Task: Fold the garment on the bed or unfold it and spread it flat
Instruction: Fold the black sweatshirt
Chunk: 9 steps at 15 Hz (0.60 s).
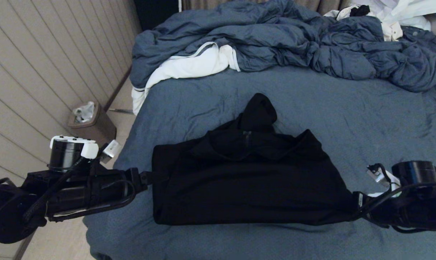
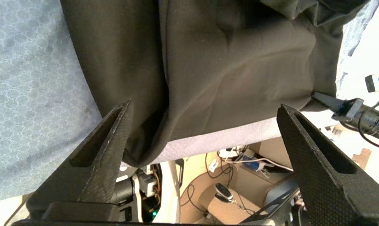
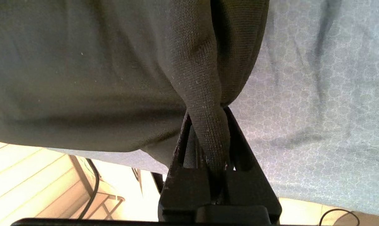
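- The right gripper, a black two-fingered claw at the near right corner of the black hooded zip-front sweatshirt, is clamped tight on a twisted pinch of the knit fabric; the cloth runs straight down between its closed fingers, probably so the corner can be carried without slipping.
- The left gripper, its twin, sits at the sweatshirt's near left edge with its textured black fingers spread wide; the fabric edge lies between them but neither pad presses it, so it holds nothing. In my judgement it is either about to close on that corner or has no grip to match the right one.
- The sweatshirt lies on the near half of the wide blue-grey heathered mattress sheet, its body doubled into a broad rectangle, its near hem close to the bed's front edge, within both arms' reach.
- Its hood points away from the robot, the zipper top showing below it.
- Beyond, well apart from the sweatshirt, a rumpled blue-grey duvet with white lining is heaped across the bed's head.
- Farthest, some white clothing rests on the duvet's right end.
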### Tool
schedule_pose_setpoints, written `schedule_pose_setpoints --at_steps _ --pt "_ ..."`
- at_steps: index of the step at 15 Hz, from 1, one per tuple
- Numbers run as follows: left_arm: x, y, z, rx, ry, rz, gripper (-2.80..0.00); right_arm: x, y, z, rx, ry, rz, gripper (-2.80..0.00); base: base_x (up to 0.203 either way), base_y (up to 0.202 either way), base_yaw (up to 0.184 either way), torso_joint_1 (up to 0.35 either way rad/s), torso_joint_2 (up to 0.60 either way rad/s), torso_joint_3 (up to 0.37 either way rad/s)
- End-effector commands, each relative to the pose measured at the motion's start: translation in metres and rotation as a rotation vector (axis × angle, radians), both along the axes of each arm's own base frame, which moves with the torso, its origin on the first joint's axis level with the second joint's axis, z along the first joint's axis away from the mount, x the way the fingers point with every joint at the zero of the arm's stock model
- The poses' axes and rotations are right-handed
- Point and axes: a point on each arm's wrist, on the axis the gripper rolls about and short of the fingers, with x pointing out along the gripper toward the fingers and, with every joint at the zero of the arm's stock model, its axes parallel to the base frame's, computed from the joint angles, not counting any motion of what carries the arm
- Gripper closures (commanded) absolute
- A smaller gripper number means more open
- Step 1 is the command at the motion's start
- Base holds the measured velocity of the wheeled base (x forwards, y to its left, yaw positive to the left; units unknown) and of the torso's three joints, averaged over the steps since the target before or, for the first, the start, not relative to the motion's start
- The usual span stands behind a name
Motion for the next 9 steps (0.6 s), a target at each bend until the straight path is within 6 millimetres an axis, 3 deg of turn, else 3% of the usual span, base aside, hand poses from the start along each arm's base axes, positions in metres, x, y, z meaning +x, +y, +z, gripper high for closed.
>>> schedule_pose_setpoints --at_steps 1,9 --pt "0.0013 -0.0004 -0.0012 -0.003 0.005 0.0 -2.8 -0.0008 0.0012 -0.0013 0.003 0.004 0.004 0.0 0.0 0.0 0.0 0.0 0.0 0.0" --pt "0.0017 -0.0006 -0.0022 -0.005 0.008 0.0 -2.8 -0.005 0.0018 -0.0043 -0.05 -0.006 0.005 0.0 0.0 0.0 0.0 0.0 0.0 0.0"
